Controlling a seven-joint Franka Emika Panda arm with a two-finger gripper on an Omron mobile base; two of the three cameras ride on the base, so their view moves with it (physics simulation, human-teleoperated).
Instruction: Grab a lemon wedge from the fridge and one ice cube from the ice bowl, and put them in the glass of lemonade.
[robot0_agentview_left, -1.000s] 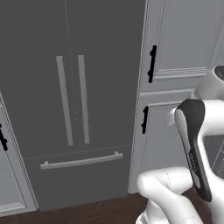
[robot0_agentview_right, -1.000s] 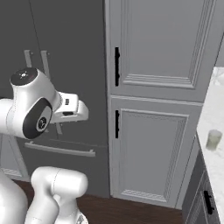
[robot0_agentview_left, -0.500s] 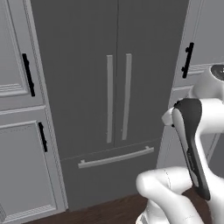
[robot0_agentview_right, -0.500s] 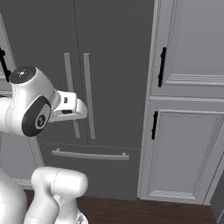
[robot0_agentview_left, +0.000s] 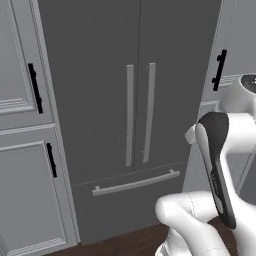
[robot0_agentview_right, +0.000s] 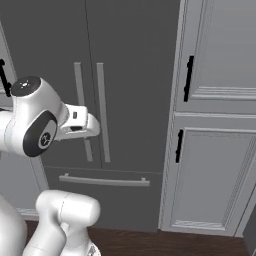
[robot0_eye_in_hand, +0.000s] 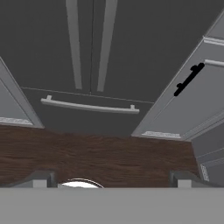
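You are facing the fridge (robot0_agentview_left: 135, 100), a tall dark grey unit with both doors closed. Two long pale bar handles (robot0_agentview_left: 139, 120) run side by side down the middle seam, and a horizontal bar (robot0_agentview_left: 135, 183) crosses the bottom drawer below them. Pale grey panelled cabinets (robot0_agentview_right: 215, 150) with short black handles stand on either side of it. A dark wood floor (robot0_eye_in_hand: 105, 157) runs along its foot. In the hand view the gripper (robot0_eye_in_hand: 109, 179) has its two finger tips (robot0_eye_in_hand: 41, 178) set far apart at the bottom edge (jaws spread wide, nothing between them), aimed at the fridge's lower drawer and the floor in front of it.
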